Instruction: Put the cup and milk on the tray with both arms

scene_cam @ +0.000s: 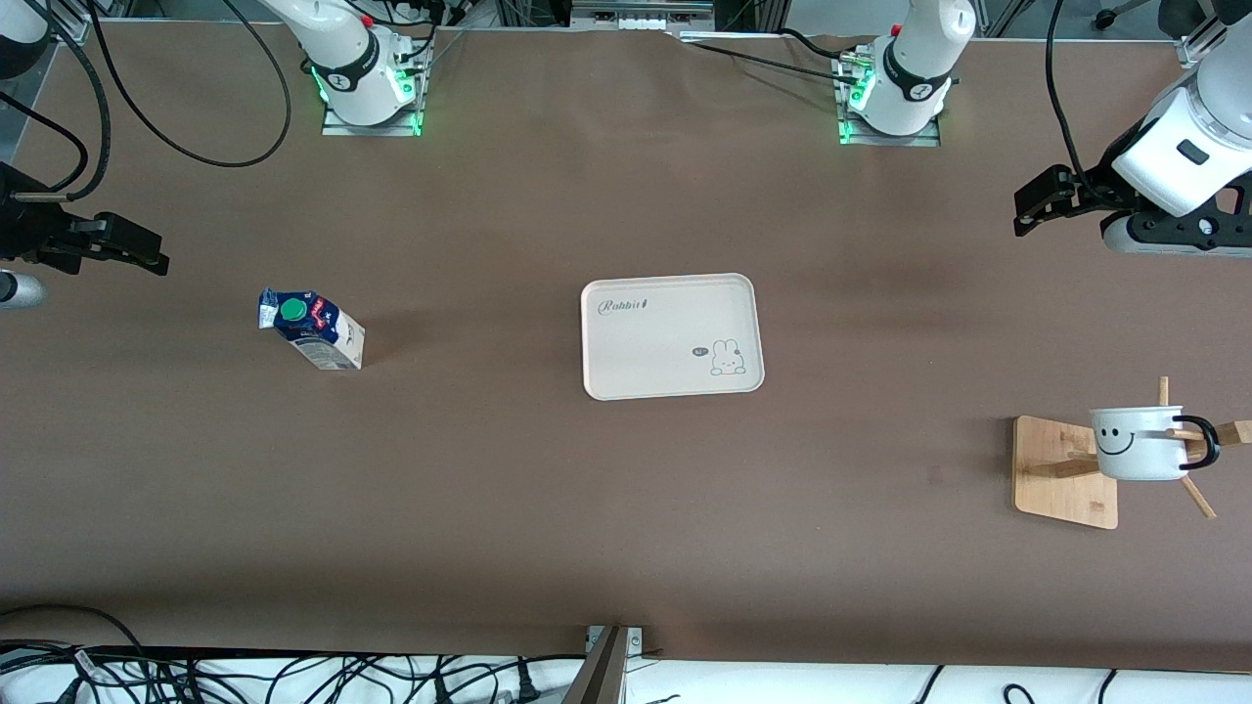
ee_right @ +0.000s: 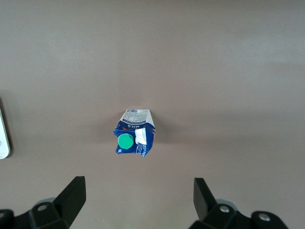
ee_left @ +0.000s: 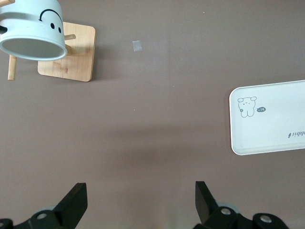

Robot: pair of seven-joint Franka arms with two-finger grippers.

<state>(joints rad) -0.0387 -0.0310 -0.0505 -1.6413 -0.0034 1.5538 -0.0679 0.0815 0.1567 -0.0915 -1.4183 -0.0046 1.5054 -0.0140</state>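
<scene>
Two end effectors spread at table ends, left end effector, right end effector, tray central

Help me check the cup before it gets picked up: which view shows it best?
The front view: the cup shows whole, hanging by its black handle on a peg of the wooden rack, smiley face outward. The left wrist view cuts it off at the picture's corner, showing mostly its side and the smiley face upside down. The right wrist view misses it.

The cream tray with "Rabbit" lettering and a bunny drawing lies flat mid-bench, bare. The blue-and-white milk carton with its green cap stands toward the right arm's end. The smiley-faced white cup hangs sideways on a wooden rack toward the left arm's end.
</scene>
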